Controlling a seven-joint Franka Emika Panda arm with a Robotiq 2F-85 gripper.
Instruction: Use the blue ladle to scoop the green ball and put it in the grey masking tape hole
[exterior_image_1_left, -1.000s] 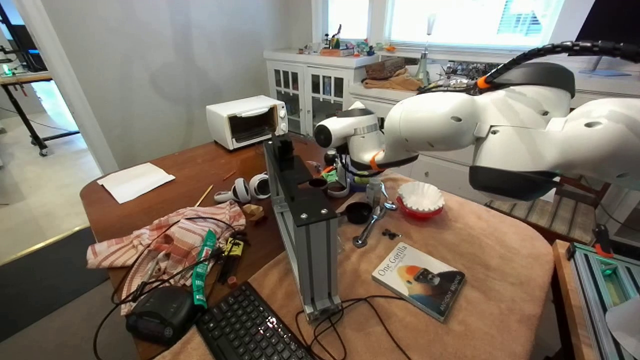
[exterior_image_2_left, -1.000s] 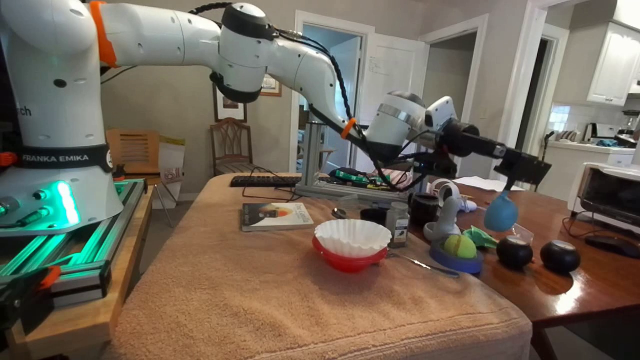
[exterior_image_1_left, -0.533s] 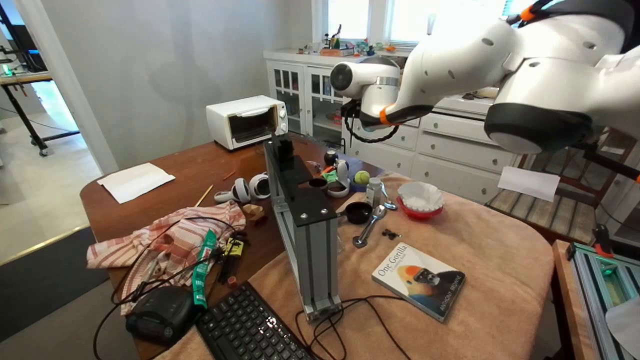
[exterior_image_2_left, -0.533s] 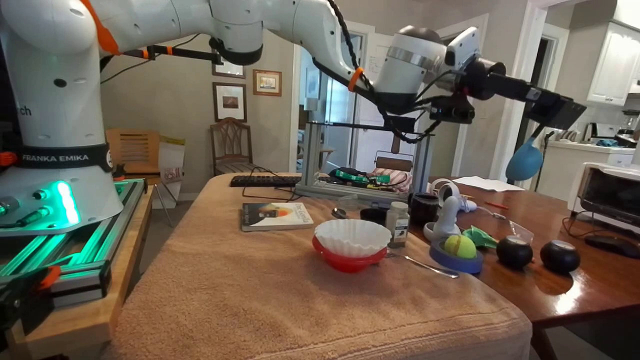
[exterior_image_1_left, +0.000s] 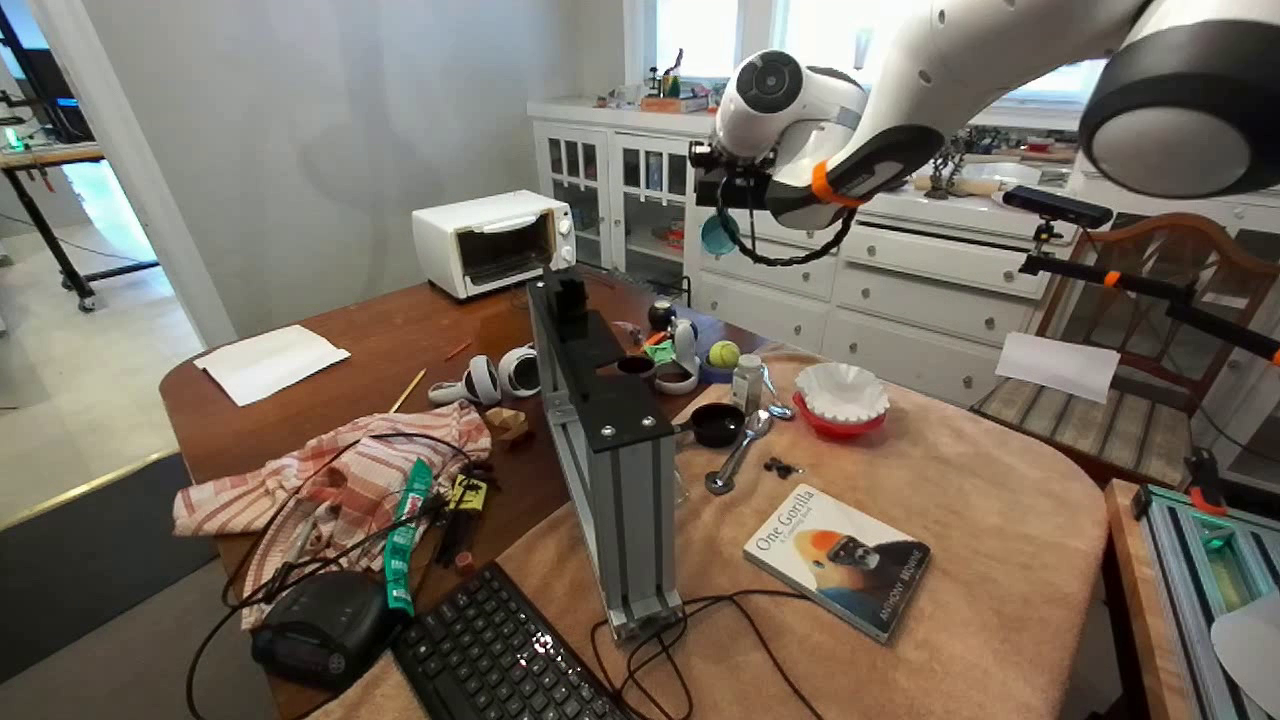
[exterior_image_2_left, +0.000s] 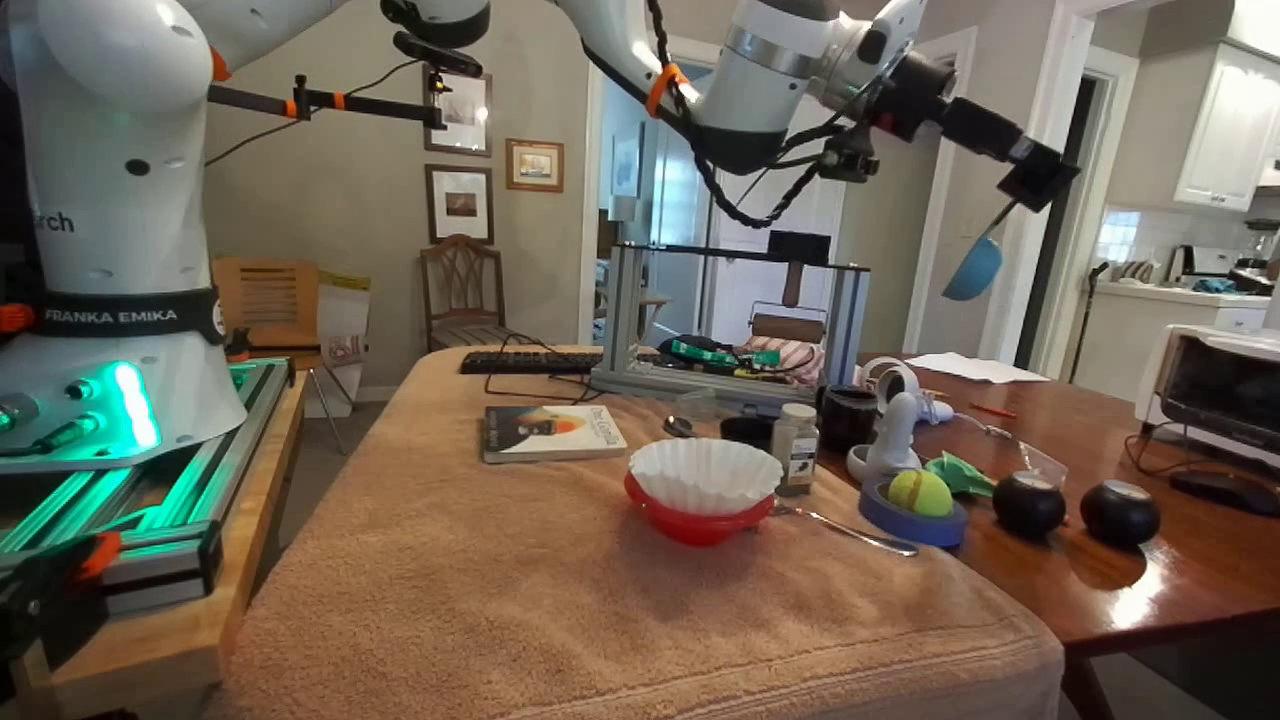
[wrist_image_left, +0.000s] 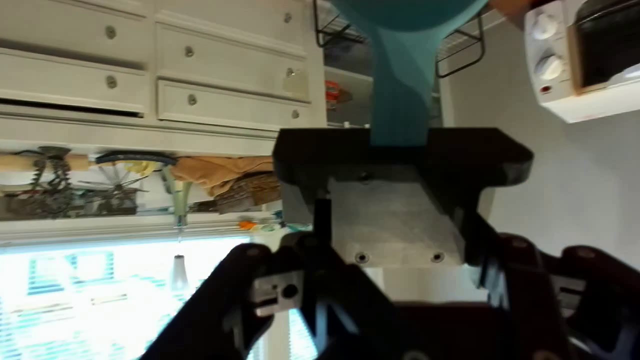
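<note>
Since the gripper (wrist_image_left: 399, 143) grips the blue ladle (exterior_image_2_left: 974, 270) by its handle (wrist_image_left: 402, 92), pressed between the black pads (wrist_image_left: 320, 146), we log a firm-looking hold. The cup (exterior_image_1_left: 717, 237) hangs slantwise, lower than the gripper. Well below the gripper, the green ball (exterior_image_2_left: 920, 493) sits inside a tape ring (exterior_image_2_left: 888, 520), upper part above its rim; how deep it seats we cannot see. The ring looks blue to us, not grey; if it is the masking tape meant, we judge the transfer done.

Handling, our estimate: the ladle is light, stiff, smooth plastic, not fragile. Most weight probably lies at the cup, so a knock could swivel it between the pads; we favour a square hold on the flat of the handle, away from the cup. The ball looks light, slightly yielding and quick to roll. Should it need reseating, we would lift it from beneath with the cup, not push sideways: a white controller (exterior_image_2_left: 895, 438) and a black round pot (exterior_image_2_left: 1030, 506) stand near the ring, also below the gripper.
</note>
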